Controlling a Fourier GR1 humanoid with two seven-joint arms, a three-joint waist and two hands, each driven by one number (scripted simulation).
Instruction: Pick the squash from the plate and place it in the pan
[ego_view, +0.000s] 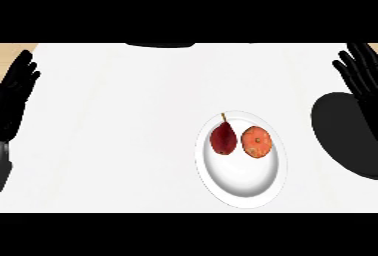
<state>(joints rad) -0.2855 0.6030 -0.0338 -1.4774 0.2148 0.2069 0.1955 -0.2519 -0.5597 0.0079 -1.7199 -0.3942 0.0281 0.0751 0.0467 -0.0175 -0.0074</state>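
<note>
Lying on a white plate (240, 187) toward the near right part of the white tabletop (118, 125), the orange squash (256, 142) rested on the plate's far half, untouched by either hand. Just beside it on the left, and possibly touching it though the view made that hard to tell, lay a dark red pear (223, 138) with its thin stem pointing toward the far edge. The near half of the plate was bare. The black pan (345, 135) sat near the tabletop's right edge, just beside the plate but apart from it, its dark inside showing only as a flat black oval, so nothing could be made out within it. The right hand (362, 67) stood at the far right corner, above the pan's far rim, its fingers straight, spread apart and pointing toward the far edge, holding nothing. The left hand (18, 95) showed along the tabletop's left edge, well apart from the plate, its fingers likewise straight and slightly apart, empty. A dark rounded shape (159, 44) broke the far edge of the tabletop near its middle; what it was could not be told.
</note>
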